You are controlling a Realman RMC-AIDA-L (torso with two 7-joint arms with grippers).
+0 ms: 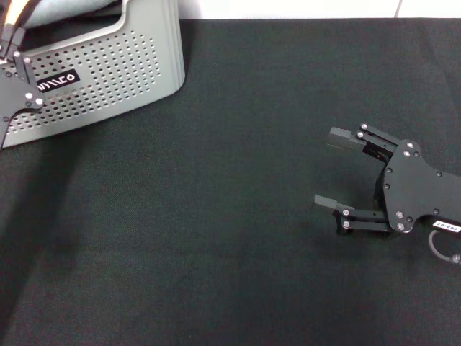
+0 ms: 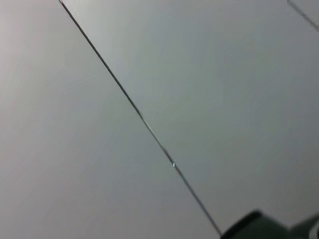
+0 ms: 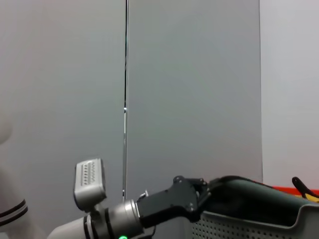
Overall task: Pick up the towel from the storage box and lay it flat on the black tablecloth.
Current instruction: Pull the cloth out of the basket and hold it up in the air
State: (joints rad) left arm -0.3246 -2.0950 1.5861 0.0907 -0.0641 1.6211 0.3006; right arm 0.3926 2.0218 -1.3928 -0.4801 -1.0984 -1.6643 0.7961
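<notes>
Even, diffuse light from above fills the head view; the black tablecloth (image 1: pixel 238 238) stays matte, without glare, and a soft, broad shadow darkens its left side below the storage box (image 1: pixel 101 72). The right gripper (image 1: pixel 333 169) casts only a faint shadow. Both wrist views show dim, grey panels, slightly soft.

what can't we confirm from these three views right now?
- Left pincer: head view's left edge cuts it off at the light grey perforated plastic storage box, so whether it is open or shut is unclear.
- Grey-green fleecy towel: only a sliver above the box rim, cropped by the top edge; grasp unconfirmed.
- Left wrist view: mostly blank wall, with a dark object at the bottom-right corner.
- Right pincer is held open above the black felt tablecloth.
</notes>
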